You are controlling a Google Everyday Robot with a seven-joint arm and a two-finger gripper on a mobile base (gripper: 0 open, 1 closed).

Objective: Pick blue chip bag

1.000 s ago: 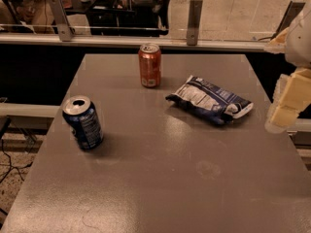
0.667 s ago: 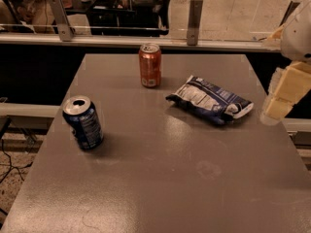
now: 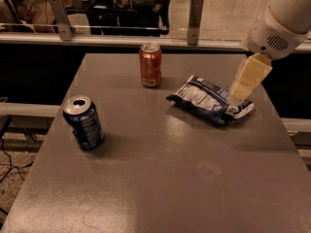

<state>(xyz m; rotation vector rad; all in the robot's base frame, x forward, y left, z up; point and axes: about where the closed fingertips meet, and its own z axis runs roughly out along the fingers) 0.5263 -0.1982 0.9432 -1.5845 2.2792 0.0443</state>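
The blue chip bag (image 3: 210, 101) lies flat on the grey table (image 3: 160, 178), right of centre, a crumpled navy bag with a white printed panel and a white end toward the right. My gripper (image 3: 241, 92) hangs from the white arm at the upper right. Its cream fingers point down and left, just above the bag's right end.
An orange soda can (image 3: 150, 64) stands upright at the back of the table, left of the bag. A dark blue soda can (image 3: 83, 122) stands at the left. A rail and glass panel run behind the table. The table's right edge is close to the arm.
The arm has moved left and inward from beyond the table's right edge; the gripper now hangs over the bag's right end. The bag and cans have not moved.
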